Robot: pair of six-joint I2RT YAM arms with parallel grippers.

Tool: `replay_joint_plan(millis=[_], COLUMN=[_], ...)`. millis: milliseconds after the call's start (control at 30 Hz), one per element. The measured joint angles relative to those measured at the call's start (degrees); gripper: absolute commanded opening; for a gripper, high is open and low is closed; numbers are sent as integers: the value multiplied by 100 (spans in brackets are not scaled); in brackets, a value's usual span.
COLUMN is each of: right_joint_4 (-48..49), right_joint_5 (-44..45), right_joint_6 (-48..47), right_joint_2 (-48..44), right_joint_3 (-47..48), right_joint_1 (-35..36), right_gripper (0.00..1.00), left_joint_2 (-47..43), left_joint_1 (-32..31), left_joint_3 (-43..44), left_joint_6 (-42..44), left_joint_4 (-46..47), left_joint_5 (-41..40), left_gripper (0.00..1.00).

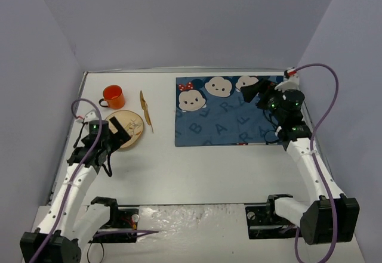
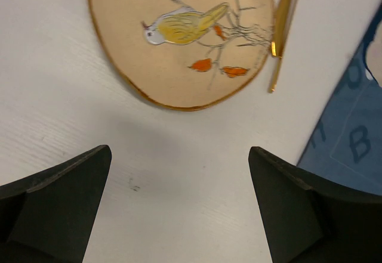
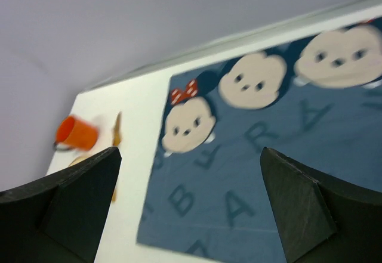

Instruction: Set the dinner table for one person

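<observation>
Top external: round tan plate [image 1: 136, 123]; rectangular cloth mat [image 1: 221, 120]; flat white dinner table [image 1: 197, 167]

Left claw [image 2: 179, 154] spread wide (jaws fully parted), right claw [image 3: 190, 152] likewise, both arms stretched forward

The dinner table [image 1: 197, 167] is lit softly and evenly. The right wrist view is blurred throughout.

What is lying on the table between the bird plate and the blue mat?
A thin gold utensil lies on the dinner table between the plate and the mat, right beside the plate's rim. A second gold utensil lies against it in that gap.
</observation>
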Motion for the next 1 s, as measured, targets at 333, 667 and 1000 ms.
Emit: replay_joint_plan(millis=[333,667,1000], right_joint_4=[1242,1608,1661], right_joint_5=[-1397,-1724,-1737], right_joint_6=[920,506,264], right_joint_2=[204,204,206], right_joint_3=[-1740,-1855,-1952], right_joint_1=[679,1472,1580], right_gripper=[100,100,100], left_joint_2=[-610,-220,905], left_joint_1=[1981,2340,2340], left_joint_3=[-1650,-2749,-2767], left_joint_6=[-633,-1318,-1410], left_joint_4=[401,2360,3885], left_joint_5=[837,1250,1471], left_gripper=[95,78,64])
